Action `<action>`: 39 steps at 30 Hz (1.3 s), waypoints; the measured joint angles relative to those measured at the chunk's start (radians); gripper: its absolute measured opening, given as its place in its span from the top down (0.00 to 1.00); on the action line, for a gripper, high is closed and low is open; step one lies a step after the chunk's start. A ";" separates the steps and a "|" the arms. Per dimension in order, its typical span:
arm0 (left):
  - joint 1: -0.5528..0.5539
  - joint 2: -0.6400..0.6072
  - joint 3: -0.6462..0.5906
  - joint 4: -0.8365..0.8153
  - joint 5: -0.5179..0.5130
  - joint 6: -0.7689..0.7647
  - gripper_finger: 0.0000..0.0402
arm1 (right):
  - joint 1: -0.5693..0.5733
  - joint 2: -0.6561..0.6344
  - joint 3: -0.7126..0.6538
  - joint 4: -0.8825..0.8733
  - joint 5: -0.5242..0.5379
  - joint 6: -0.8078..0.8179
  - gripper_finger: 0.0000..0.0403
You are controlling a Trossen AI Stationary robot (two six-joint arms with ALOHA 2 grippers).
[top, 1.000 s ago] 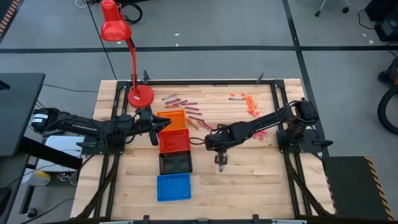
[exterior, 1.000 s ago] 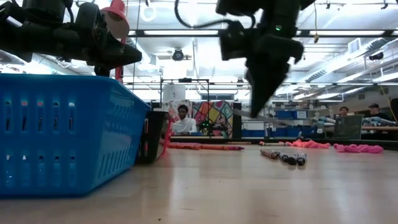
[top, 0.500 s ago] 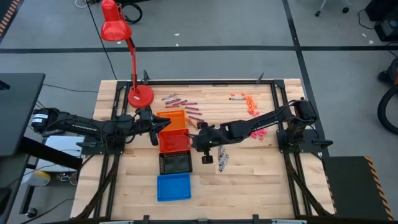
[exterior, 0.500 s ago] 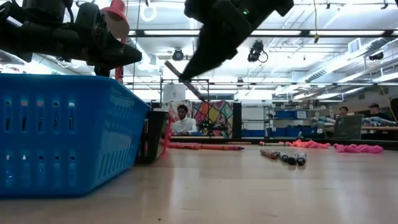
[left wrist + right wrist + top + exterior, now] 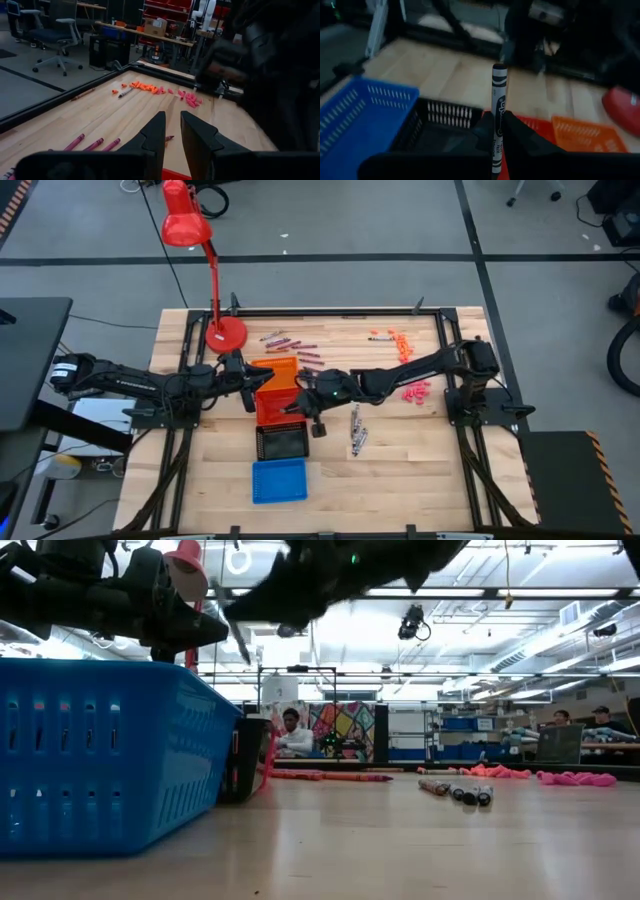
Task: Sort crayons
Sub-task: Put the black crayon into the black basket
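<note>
Right gripper [image 5: 496, 131], jaws clamped on a grey-white paper-wrapped crayon [image 5: 498, 107], hovers above the black slotted plastic tray [image 5: 282, 442]; left gripper [image 5: 171, 131] jaws slightly parted, empty.

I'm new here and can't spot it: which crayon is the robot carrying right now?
Find the column of four trays mid-table, orange tray farthest back, blue tray nearest. The right gripper hangs by the red tray and black tray. Pinched between its fingers is the grey-black crayon, the only one lifted off the wood.

Nearly closed left pincer [image 5: 172, 131] above maroon crayons [image 5: 93, 144], orange ones [image 5: 145, 87] beyond.
</note>
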 joint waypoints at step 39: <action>0.005 0.000 0.000 -0.008 -0.027 -0.001 0.82 | 0.030 0.216 0.046 -0.055 -0.120 0.168 0.89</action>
